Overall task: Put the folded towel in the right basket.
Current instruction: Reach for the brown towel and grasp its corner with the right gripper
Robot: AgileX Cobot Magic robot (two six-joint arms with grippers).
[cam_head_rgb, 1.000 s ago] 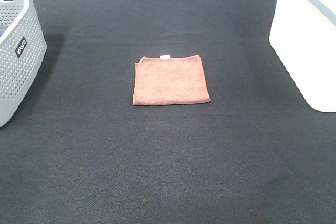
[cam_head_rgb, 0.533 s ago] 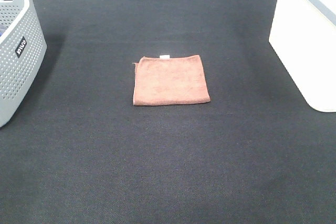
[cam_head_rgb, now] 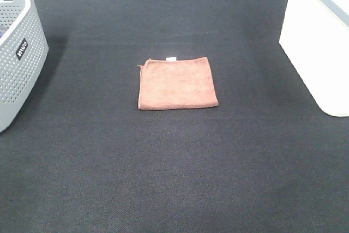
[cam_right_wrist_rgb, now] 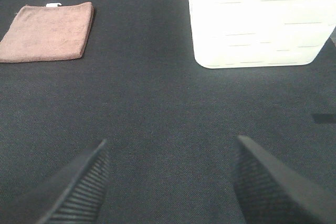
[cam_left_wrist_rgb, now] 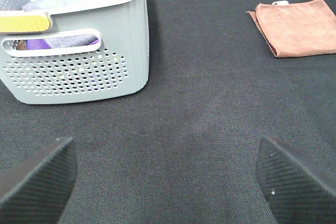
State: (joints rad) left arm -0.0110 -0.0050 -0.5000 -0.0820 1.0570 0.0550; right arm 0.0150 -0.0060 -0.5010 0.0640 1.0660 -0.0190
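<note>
A folded brown towel (cam_head_rgb: pixel 176 83) lies flat on the black table at the middle of the exterior view. It also shows in the left wrist view (cam_left_wrist_rgb: pixel 296 27) and the right wrist view (cam_right_wrist_rgb: pixel 48 31). The white right basket (cam_head_rgb: pixel 319 42) stands at the table's right edge; the right wrist view shows its side (cam_right_wrist_rgb: pixel 257 22). Neither arm shows in the exterior view. My left gripper (cam_left_wrist_rgb: pixel 168 179) is open and empty, far from the towel. My right gripper (cam_right_wrist_rgb: pixel 170 182) is open and empty, short of the white basket.
A grey perforated basket (cam_head_rgb: pixel 16 53) stands at the left edge; the left wrist view shows it (cam_left_wrist_rgb: pixel 79 61) holding several coloured cloths. The black table cover (cam_head_rgb: pixel 174 162) spreads around the towel.
</note>
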